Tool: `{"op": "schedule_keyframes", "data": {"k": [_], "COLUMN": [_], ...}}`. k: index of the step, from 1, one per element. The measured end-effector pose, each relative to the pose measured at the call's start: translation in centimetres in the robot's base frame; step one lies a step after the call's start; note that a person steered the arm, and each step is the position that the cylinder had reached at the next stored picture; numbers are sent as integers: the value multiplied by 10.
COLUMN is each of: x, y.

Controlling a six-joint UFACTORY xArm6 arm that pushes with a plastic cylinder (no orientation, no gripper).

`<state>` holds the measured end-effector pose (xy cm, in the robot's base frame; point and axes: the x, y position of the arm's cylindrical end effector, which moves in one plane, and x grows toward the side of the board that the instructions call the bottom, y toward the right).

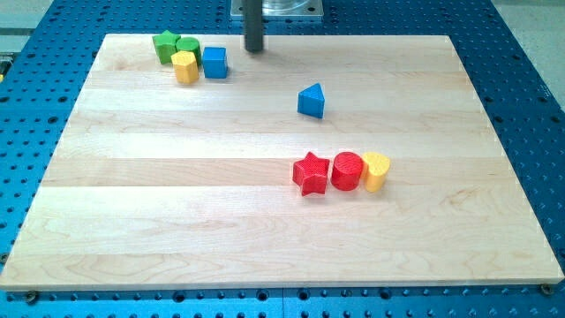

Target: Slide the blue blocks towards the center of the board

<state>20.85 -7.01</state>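
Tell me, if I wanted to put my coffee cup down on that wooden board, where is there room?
The whole strip below the red star, red cylinder and yellow block is bare, as is the left middle. The top-left corner is crowded: green blocks, a yellow block and blue cube, with my tip beside it. The blue triangle sits alone.

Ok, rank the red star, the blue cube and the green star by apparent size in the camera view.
1. red star, though it sits nearer the view's bottom, which may inflate it.
2. blue cube and green star look about alike; the star is partly hidden.
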Motion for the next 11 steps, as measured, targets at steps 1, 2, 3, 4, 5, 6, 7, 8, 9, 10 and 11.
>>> {"op": "schedule_keyframes", "data": {"k": [1, 2, 3, 4, 5, 6, 7, 8, 9, 10, 11], "x": [22, 68, 121, 123, 101, 111, 150, 160, 178, 234, 236], "y": [-42, -34, 17, 50, 26, -49, -37, 47, 79, 150, 273]}}
